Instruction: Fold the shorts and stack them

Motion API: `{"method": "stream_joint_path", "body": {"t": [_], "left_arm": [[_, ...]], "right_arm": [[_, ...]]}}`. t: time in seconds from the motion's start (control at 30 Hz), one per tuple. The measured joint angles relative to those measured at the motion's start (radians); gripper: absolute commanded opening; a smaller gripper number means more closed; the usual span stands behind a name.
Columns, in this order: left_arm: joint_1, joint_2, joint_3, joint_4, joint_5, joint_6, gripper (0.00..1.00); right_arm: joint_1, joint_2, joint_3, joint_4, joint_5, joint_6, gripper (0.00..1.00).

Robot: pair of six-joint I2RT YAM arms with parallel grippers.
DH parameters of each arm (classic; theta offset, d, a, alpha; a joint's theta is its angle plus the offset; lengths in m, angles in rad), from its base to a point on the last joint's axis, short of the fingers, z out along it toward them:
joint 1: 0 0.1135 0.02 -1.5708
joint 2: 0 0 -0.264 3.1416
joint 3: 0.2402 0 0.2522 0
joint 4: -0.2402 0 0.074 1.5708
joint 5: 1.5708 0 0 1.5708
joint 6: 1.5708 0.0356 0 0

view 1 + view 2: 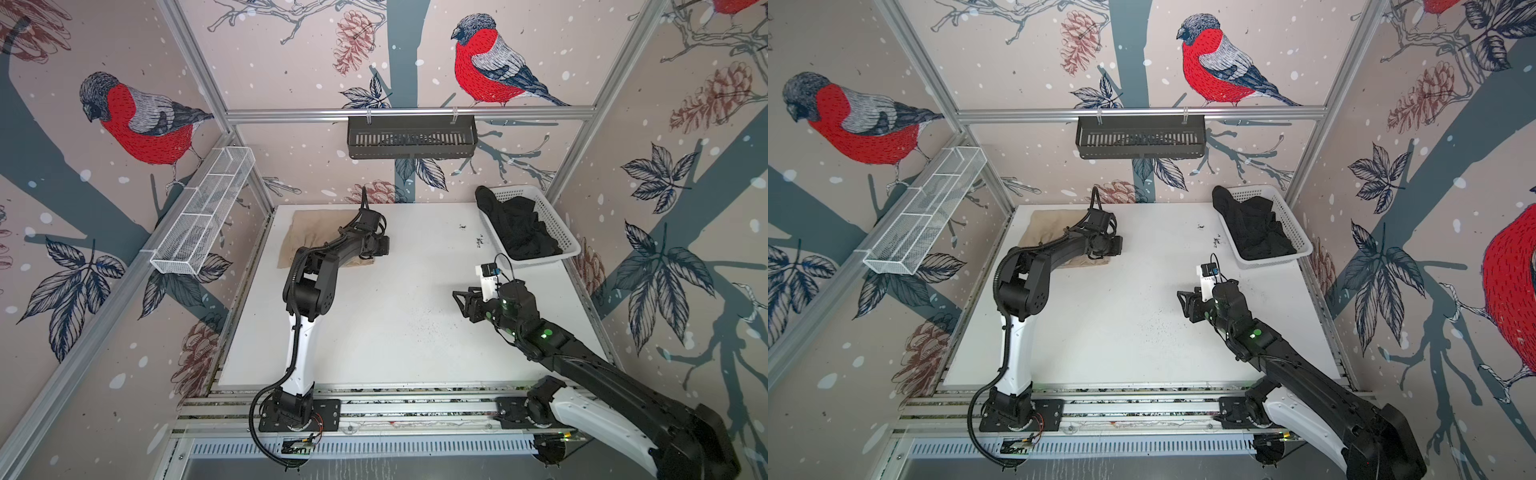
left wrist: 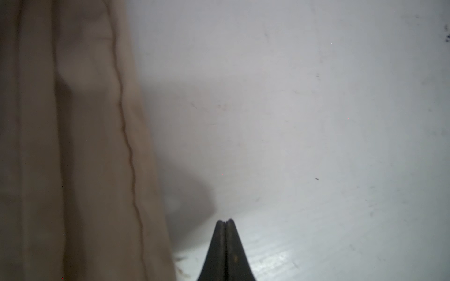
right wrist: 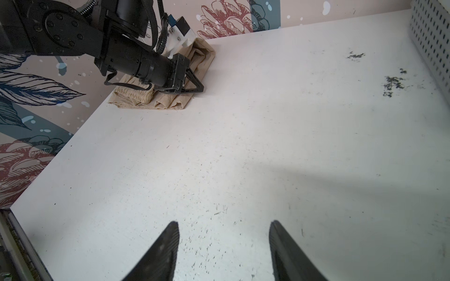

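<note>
The soft beige cloth shorts [image 1: 305, 228] are lying folded in a flat bundle at the far left corner of the white table [image 1: 374, 340]. The left gripper [image 2: 225, 222] is hanging low just beside their edge. Its fingers are pressing tight together with nothing between them (only bare table is showing under the tips).

The plain black cloth shorts [image 1: 517, 232] are sitting in a crumpled heap inside the white plastic basket with little holes [image 1: 561, 224] at the far right corner. One bit is hanging over the rim. The right gripper [image 3: 224, 225] is hovering over the bare middle of the table, well apart from the basket. Its fingers are sitting partly open and holding nothing.

So it is looking like about half the job is done, because the beige pair is folded. The black pair is not yet out of the basket. It is waiting to be taken out, folded, and put on top of the beige pair.
</note>
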Motion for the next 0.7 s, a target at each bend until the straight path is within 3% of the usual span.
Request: {"method": "stream_joint_path", "body": {"t": [0.7], "left_arm": [[0.124, 0.048, 0.056, -0.018, -0.080, 0.049, 0.00]], "right_arm": [[-0.021, 0.034, 0.006, -0.002, 0.005, 0.014, 0.61]]}}
